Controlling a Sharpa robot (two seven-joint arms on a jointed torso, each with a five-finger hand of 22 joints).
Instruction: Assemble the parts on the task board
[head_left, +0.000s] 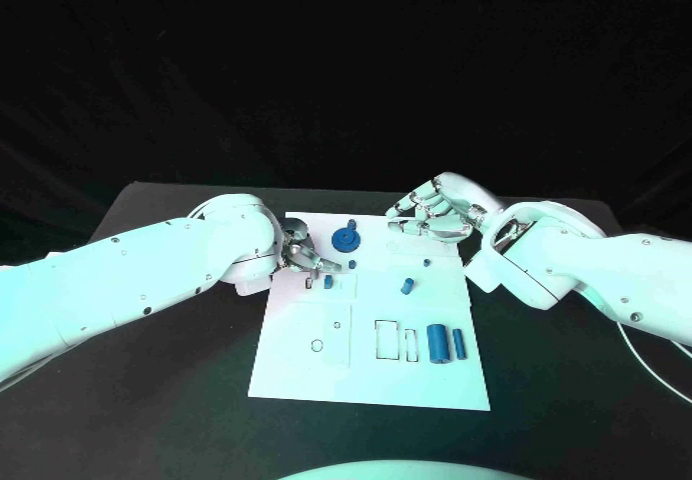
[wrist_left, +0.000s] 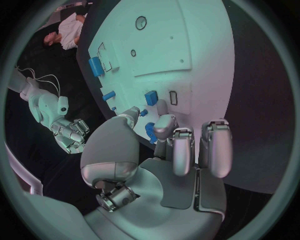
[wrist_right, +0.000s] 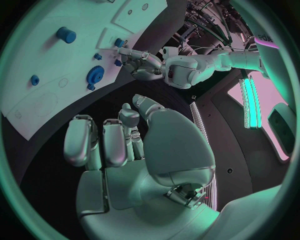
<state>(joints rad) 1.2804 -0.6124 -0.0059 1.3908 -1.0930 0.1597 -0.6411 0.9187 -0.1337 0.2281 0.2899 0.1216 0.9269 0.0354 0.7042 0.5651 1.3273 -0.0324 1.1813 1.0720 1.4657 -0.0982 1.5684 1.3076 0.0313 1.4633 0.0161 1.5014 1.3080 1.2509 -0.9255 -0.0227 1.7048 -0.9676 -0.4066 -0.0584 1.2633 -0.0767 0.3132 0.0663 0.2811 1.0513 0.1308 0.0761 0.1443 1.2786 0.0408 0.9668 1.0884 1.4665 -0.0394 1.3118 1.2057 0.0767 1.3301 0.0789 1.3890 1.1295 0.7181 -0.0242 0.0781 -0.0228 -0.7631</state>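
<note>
L hand (head_left: 299, 250) fingertips at small blue peg (head_left: 329, 282), board's (head_left: 361, 385) left-far part, moving above board; grip can't tell | R hand (head_left: 437, 212) curled, nothing held, parked at far edge, clear | blue gear (head_left: 346, 239) far-mid | two cylinders (head_left: 446, 345) near-right.

The left arm comes in low from the side, its hand (head_left: 300, 252) down near the table surface with fingers (wrist_left: 181, 150) curled forward and thumb reaching inward. The right arm bends in from the opposite side, its hand (head_left: 434, 214) raised with fingers (wrist_right: 103, 142) loosely curled, holding nothing.
</note>
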